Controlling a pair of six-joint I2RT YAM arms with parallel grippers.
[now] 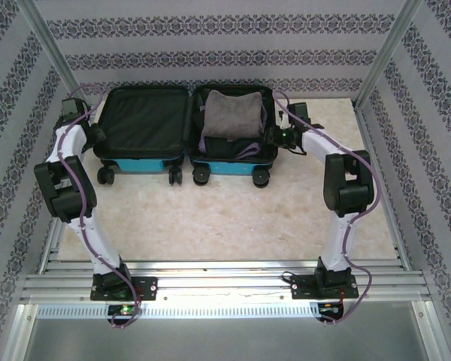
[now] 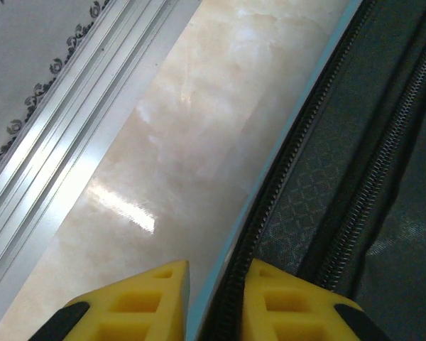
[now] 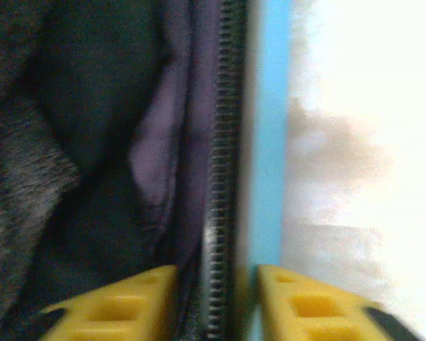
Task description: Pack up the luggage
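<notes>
Past the bare stretch of counter (image 1: 225,226), the suitcase (image 1: 143,164) lies opened flat at the far end. The left fingers (image 2: 138,305) are closed on its left outer rim and the right fingers (image 3: 121,312) on its right outer rim, likely to fold the halves together over the folded clothes (image 1: 229,113) in the right half.

arms (image 1: 98,241): 2, white links, black joints | cables (image 1: 346,233): purple | fingers (image 2: 138,305): yellow

Left arm (image 1: 64,188) and right arm (image 1: 346,180) reach forward, left claw (image 2: 216,284) and right claw (image 3: 216,284) clamped narrow.
</notes>
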